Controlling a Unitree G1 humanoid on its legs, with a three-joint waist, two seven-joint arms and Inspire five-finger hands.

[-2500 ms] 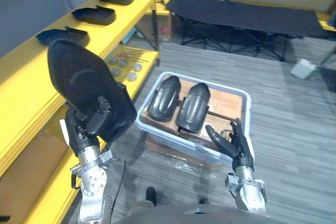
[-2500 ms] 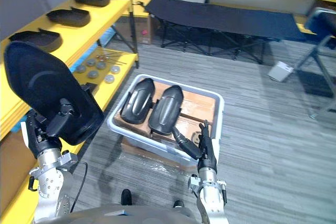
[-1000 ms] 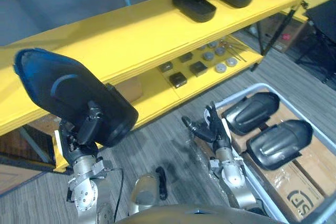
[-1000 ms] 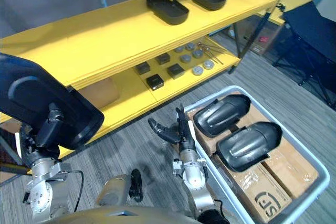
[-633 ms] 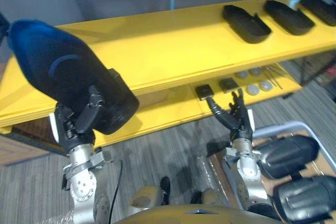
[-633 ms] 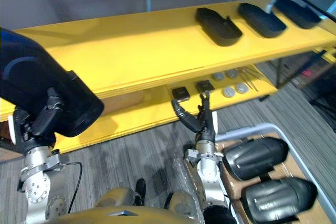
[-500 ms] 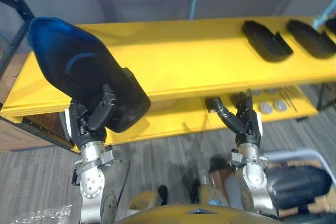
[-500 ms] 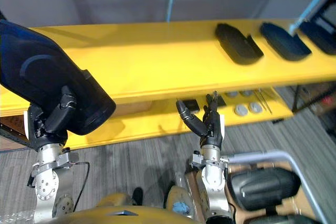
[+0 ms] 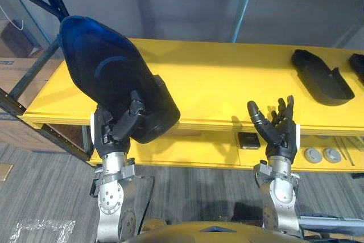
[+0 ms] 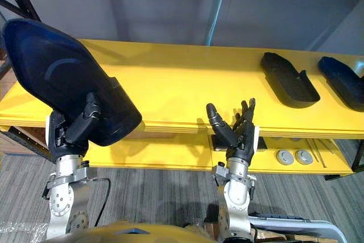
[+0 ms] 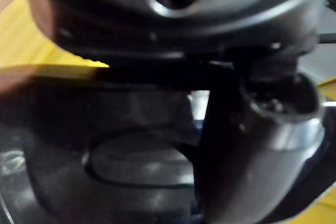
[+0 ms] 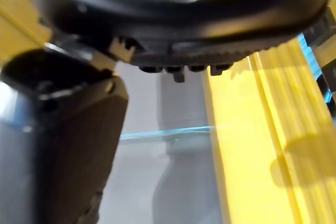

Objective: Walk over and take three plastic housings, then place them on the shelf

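Grey wall [image 9: 170, 4], grey striped floor [image 9: 45, 186] — long yellow shelf [image 9: 227, 78]

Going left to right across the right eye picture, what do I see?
A big dark housing held in the left hand → open right hand → black housing on the yellow shelf → second black housing at the right edge.

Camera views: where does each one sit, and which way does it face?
Left eye view: on the head, looking down at the yellow shelf; left hand grips a black housing, right hand open.
Right eye view: beside it, same direction, same hands.
Left wrist view: left wrist, facing the black housing past its thumb.
Right wrist view: right wrist, looking past its hand along the shelf.
Shared: both eye views show a second housing on the shelf.
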